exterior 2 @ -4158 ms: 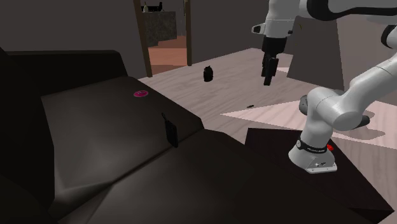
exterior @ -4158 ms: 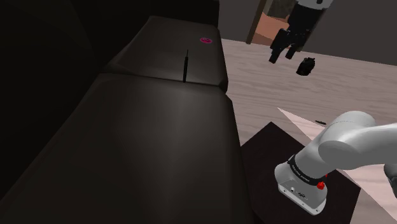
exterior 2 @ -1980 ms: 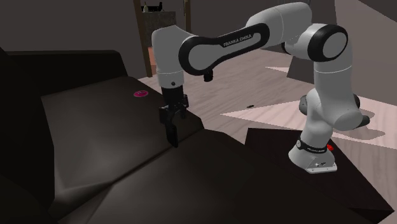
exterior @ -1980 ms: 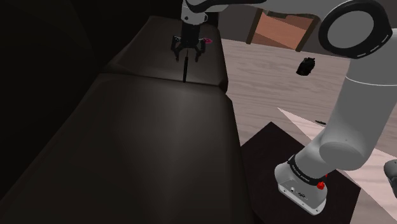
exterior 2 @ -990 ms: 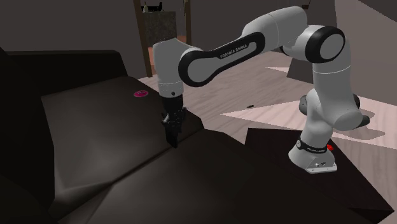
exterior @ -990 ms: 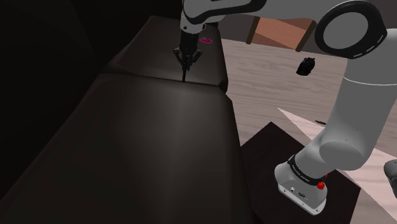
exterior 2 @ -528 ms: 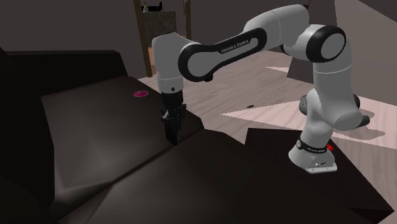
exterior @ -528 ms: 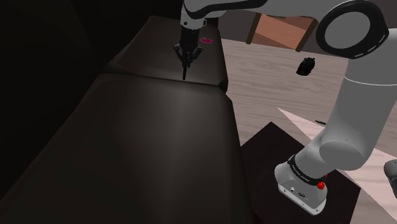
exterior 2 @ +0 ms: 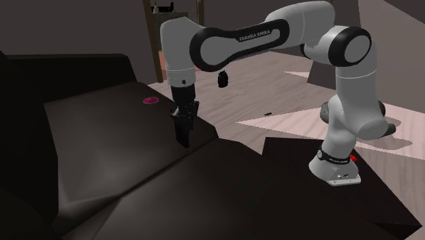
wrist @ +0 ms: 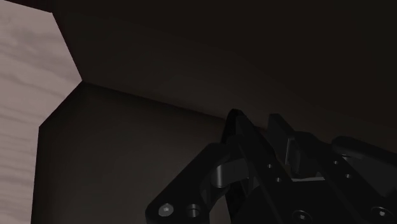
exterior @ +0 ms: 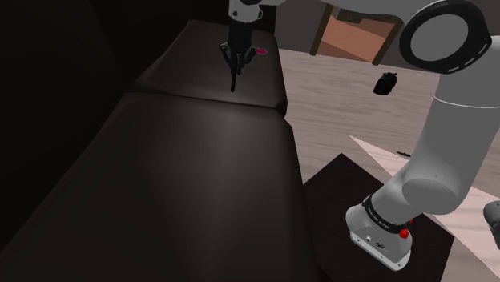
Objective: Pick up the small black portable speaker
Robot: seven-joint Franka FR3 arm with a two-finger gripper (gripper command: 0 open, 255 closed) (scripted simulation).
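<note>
A thin, flat black slab point(exterior: 233, 81), taken as the small speaker, hangs upright just above the dark sofa's far seat cushion point(exterior: 200, 76). My black gripper point(exterior: 234, 64) is shut on its top edge, pointing straight down. In the second exterior view the gripper point(exterior 2: 182, 125) clasps the slab point(exterior 2: 182, 139), whose lower end hovers close over the cushion near its front edge. In the wrist view the two fingers point(wrist: 245, 137) stand close together over the dark cushion, and the slab between them is hard to make out.
A pink disc point(exterior: 260, 50) lies on the same cushion behind the gripper. A lumpy black object point(exterior: 386, 82) stands on the pale wooden floor point(exterior: 336, 104) near a doorway point(exterior: 352, 36). A small dark item point(exterior: 403, 152) lies on the floor nearer the stand point(exterior: 344, 192).
The fingers closed on the slab's top about a second ago. Since then the gripper has risen, lifting the slab a little off the cushion.
</note>
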